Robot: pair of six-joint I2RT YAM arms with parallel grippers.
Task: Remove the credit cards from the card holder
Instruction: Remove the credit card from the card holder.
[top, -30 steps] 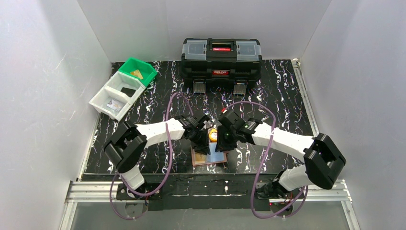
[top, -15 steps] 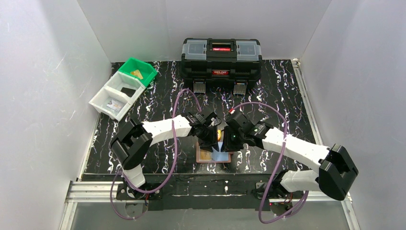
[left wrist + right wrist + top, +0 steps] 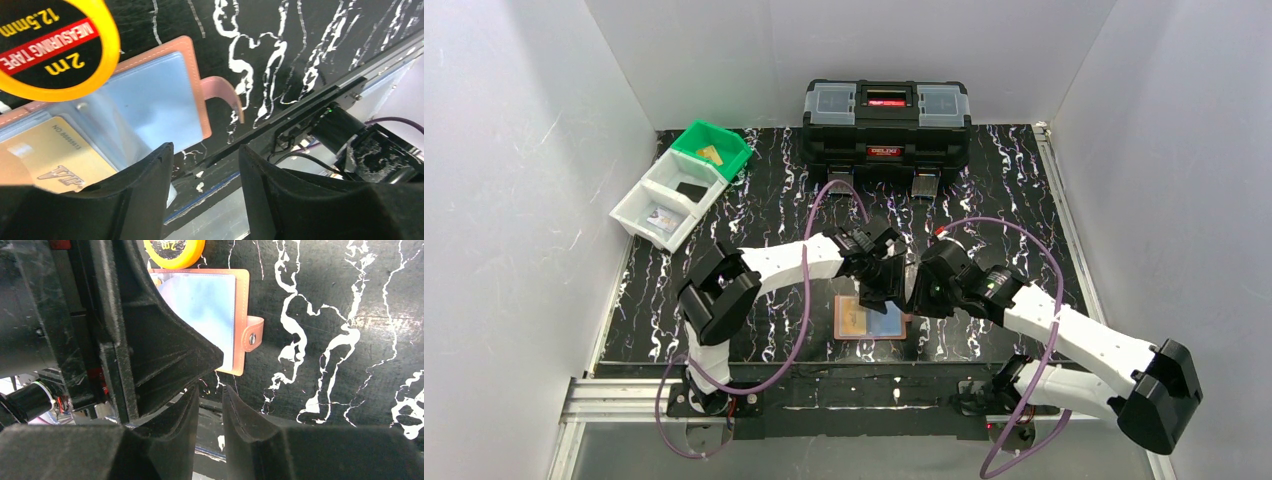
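Count: 1 card holder (image 3: 871,320), 1 gold card (image 3: 854,320) visible inside it, 1 round yellow tape measure (image 3: 50,45), 1 black toolbox (image 3: 886,120), 3 bins and 2 grippers, all on or over 1 black marbled counter (image 3: 1024,200).

Containers: the card holder lies open and flat near the near edge of the counter, at the centre. Its left half holds the gold card under a clear sleeve. The pale bluish sleeve (image 3: 210,305) in the right half shows no card. The green bin (image 3: 712,148) at far left holds 1 small gold-tan piece, too small to identify. The middle white bin (image 3: 686,180) holds 1 black card (image 3: 690,188). The near white bin (image 3: 656,212) holds 1 whitish card (image 3: 662,217). The toolbox stands shut at the far edge.

Orientation: the card holder's long axis runs left to right and its fold runs near to far. The snap tab (image 3: 252,337) sticks out from the right edge. The tape measure overlaps the holder's far edge.

Grippers: the left gripper (image 3: 206,149) hangs over the holder with a moderate gap and nothing between its fingers. The right gripper (image 3: 210,388) sits just beside it, by the holder's right edge, fingers a narrow slit apart and empty. Contact with the holder cannot be told.
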